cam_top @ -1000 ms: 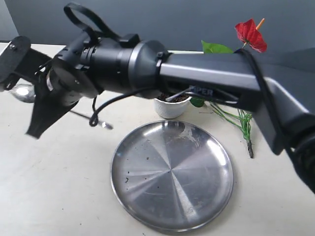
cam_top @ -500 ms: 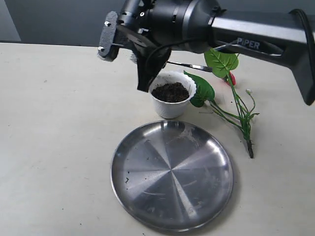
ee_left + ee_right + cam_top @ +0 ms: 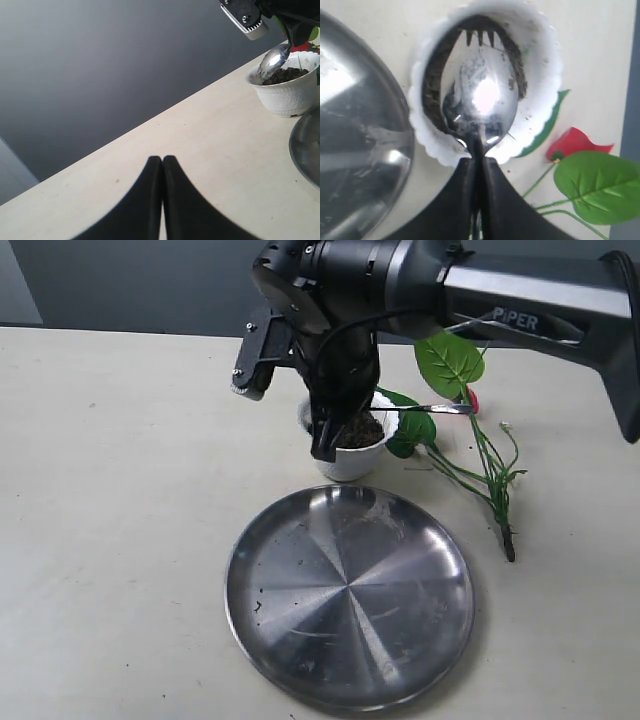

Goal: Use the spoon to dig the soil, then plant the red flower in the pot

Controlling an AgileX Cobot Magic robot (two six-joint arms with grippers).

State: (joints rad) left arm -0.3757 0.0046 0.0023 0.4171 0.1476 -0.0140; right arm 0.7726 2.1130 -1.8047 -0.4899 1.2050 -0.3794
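Observation:
The white scalloped pot [image 3: 352,462] stands behind the plate and holds dark soil [image 3: 432,80]. My right gripper [image 3: 326,440] reaches in from the right and hangs over the pot, shut on the neck of the silver spoon [image 3: 482,95]. The spoon's bowl lies just over the soil, and its handle [image 3: 440,408] sticks out to the right. The red flower [image 3: 572,142] lies on the table beside the pot, with green leaves [image 3: 450,360] and thin stems [image 3: 490,480]. My left gripper [image 3: 162,159] is shut and empty, well away from the pot [image 3: 286,92].
A large round steel plate [image 3: 350,595] with a few soil crumbs lies in front of the pot, close to it. The right arm's black body [image 3: 400,280] spans the space above the pot. A dark wall backs the table.
The right arm has swung from the left, close to the camera, to over the pot. In the last half second it dropped, bringing the spoon down to the soil.

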